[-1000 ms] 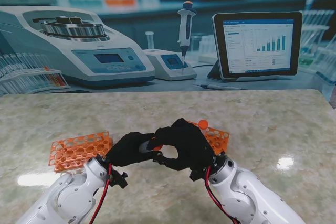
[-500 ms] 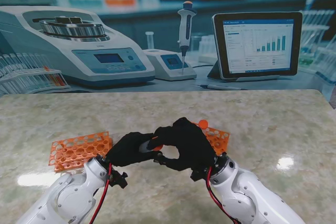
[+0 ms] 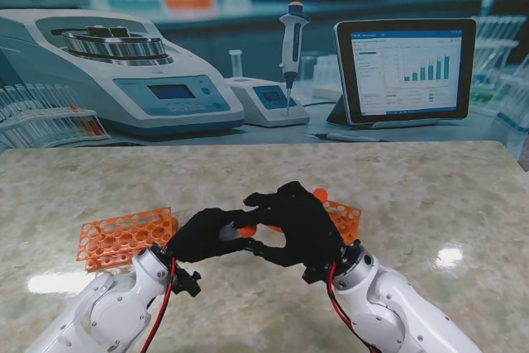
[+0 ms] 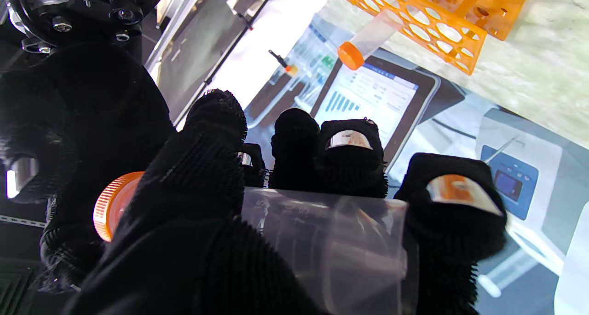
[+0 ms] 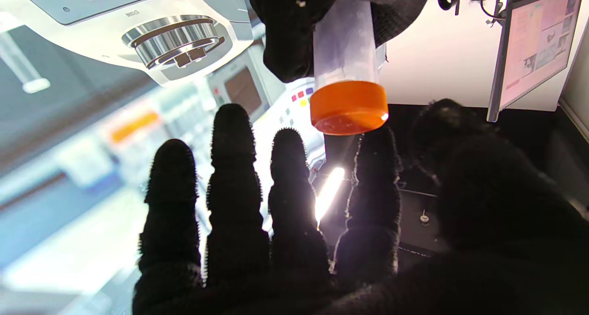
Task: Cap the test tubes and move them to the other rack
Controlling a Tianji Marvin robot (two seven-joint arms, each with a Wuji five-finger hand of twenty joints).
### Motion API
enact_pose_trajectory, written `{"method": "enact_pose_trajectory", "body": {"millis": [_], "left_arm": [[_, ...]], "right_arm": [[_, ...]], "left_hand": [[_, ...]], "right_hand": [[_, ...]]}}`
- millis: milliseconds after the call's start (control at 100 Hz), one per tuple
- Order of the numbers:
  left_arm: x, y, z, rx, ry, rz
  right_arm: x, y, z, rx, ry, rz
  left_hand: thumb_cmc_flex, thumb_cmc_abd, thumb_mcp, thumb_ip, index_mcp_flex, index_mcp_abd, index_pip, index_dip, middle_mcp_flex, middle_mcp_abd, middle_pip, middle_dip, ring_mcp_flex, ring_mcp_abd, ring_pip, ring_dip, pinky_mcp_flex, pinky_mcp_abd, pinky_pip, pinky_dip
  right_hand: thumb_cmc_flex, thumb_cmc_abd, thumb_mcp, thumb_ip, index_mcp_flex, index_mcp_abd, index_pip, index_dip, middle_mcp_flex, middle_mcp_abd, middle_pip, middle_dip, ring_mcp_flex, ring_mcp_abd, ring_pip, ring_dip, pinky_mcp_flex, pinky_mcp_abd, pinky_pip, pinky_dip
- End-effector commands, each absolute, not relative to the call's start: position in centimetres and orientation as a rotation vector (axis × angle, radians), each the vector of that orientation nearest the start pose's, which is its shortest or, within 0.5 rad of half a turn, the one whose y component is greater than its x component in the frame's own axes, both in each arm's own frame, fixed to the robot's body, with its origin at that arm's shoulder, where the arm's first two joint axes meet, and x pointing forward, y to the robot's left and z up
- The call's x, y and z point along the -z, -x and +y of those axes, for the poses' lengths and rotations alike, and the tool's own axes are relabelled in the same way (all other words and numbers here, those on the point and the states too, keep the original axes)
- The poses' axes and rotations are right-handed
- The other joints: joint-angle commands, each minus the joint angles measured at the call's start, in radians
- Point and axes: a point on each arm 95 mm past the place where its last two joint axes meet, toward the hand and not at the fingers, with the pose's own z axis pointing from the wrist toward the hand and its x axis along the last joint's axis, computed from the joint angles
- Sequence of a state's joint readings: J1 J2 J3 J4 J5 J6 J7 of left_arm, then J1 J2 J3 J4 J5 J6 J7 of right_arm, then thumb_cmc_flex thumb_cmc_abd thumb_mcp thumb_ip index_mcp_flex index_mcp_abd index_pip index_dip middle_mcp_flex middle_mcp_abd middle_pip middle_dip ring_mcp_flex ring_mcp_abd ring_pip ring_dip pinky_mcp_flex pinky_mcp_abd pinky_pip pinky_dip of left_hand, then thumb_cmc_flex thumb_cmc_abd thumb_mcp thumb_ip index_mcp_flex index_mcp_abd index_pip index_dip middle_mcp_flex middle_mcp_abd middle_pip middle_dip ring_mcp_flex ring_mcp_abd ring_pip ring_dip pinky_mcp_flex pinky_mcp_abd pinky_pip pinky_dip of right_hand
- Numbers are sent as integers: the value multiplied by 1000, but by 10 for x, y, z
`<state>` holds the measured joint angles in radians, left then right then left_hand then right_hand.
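A clear test tube [image 4: 322,241] is held lying sideways in the left hand [image 3: 207,236], with the gloved fingers [image 4: 349,163] wrapped around its body and the thumb pressed on the near side. An orange cap [image 5: 348,107] is seated on the end of this tube, and in the stand view it is seen as a small orange spot [image 3: 245,230] between the two black gloves, above the marble table [image 3: 430,196].

The right hand [image 3: 299,225] is placed directly against the capped end. Its fingers [image 5: 232,167] are spread and mostly straight in the right wrist view, and the cap is seen just beyond the fingertips, near the index finger and thumb. Whether the cap is actually touched by this hand cannot be told from the pictures; nothing is seen enclosed in it.

Two orange racks are lying flat on the table, one to the left of the left hand and the other behind the right hand. The left rack [image 3: 124,236] is seen with its holes unfilled. The right rack [image 3: 343,219] is partly hidden by the right hand, and one capped tube [image 4: 370,36] is standing in it, its orange top [image 3: 320,195] showing over the glove.
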<state>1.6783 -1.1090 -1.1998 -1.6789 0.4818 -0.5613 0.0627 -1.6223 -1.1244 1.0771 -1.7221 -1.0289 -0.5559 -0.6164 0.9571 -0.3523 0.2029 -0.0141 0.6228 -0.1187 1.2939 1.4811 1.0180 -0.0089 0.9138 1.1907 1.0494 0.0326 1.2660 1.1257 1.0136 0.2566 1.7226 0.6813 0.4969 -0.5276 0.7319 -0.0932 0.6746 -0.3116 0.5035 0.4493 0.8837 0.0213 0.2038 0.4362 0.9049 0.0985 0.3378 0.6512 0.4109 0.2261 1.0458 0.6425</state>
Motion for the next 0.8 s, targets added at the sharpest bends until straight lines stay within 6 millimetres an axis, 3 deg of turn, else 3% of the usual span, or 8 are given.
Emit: {"method": "enact_pose_trajectory", "body": {"millis": [0, 110, 340, 790], "left_arm": [[303, -341, -53, 2426, 1276, 1381], [303, -340, -53, 2426, 1275, 1381], [302, -340, -53, 2428, 1270, 1385], [303, -339, -56, 2431, 1272, 1405]], "right_arm": [[261, -321, 92, -2446, -585, 1180], [260, -320, 90, -2425, -575, 1183], [257, -322, 85, -2386, -555, 1200], [254, -328, 85, -2369, -555, 1203]], "left_hand": [[35, 46, -11, -6, 4, -61, 57, 68, -18, -43, -1, -5, -1, -20, -4, -10, 26, -77, 116, -18], [36, 46, -11, -6, 4, -61, 57, 68, -17, -43, -1, -5, -1, -20, -4, -10, 26, -77, 116, -18], [36, 46, -11, -6, 4, -60, 57, 68, -17, -42, -1, -4, -1, -20, -4, -10, 26, -77, 116, -18], [36, 46, -12, -6, 4, -60, 57, 68, -18, -43, -2, -4, -1, -20, -4, -10, 26, -76, 115, -18]], "right_hand": [[-29, 14, -19, 26, -47, 54, -28, 2, -38, -14, -18, -16, -27, 19, -19, -20, -28, 23, -18, -12], [-29, -6, -20, 26, -47, 138, -50, 0, -43, -15, -17, -20, -31, 17, -26, -35, -35, 27, -24, -14], [-28, -76, -16, 13, 0, 207, -60, 14, -23, -11, 5, -12, -18, -5, -15, -42, -22, 24, -21, -13], [-45, -138, -5, -9, 47, 218, -49, 71, 21, -5, 48, 29, 15, -20, 9, -31, 10, 18, -9, -16]]}}
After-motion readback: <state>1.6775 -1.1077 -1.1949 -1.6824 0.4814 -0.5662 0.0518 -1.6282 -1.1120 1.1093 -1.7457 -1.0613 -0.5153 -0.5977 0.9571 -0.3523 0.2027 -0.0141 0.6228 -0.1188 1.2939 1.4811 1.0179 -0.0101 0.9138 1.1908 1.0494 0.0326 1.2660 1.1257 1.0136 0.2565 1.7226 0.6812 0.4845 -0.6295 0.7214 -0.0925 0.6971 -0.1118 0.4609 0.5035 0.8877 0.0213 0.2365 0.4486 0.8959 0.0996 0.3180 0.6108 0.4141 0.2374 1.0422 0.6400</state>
